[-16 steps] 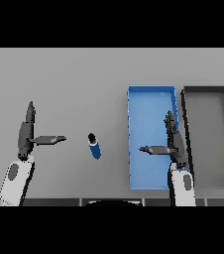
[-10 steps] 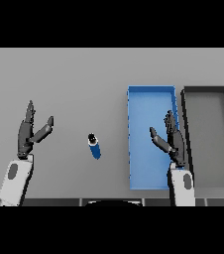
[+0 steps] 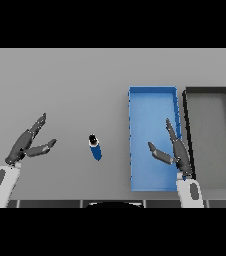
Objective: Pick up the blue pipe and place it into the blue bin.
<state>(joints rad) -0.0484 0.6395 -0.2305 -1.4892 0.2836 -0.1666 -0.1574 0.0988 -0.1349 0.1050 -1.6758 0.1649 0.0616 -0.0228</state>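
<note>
Between the two hands, nearer the left hand (image 3: pixel 24 146) than the right hand (image 3: pixel 175 152), the short blue cylindrical pipe with a dark end (image 3: pixel 95 148) stands upright on the grey desk (image 3: pixel 65 90), untouched. The left hand is spread wide, fingers straight and thumb apart, holding nothing. The right hand, likewise splayed and empty, hovers over the blue rectangular open-topped bin (image 3: pixel 152 92); just beyond it on the outer side sits a dark grey rectangular bin (image 3: pixel 210 91). The pipe looks small, rigid and light, probably smooth enough to roll, so a pinch across its middle, thumb opposite fingers, seems safest.
</note>
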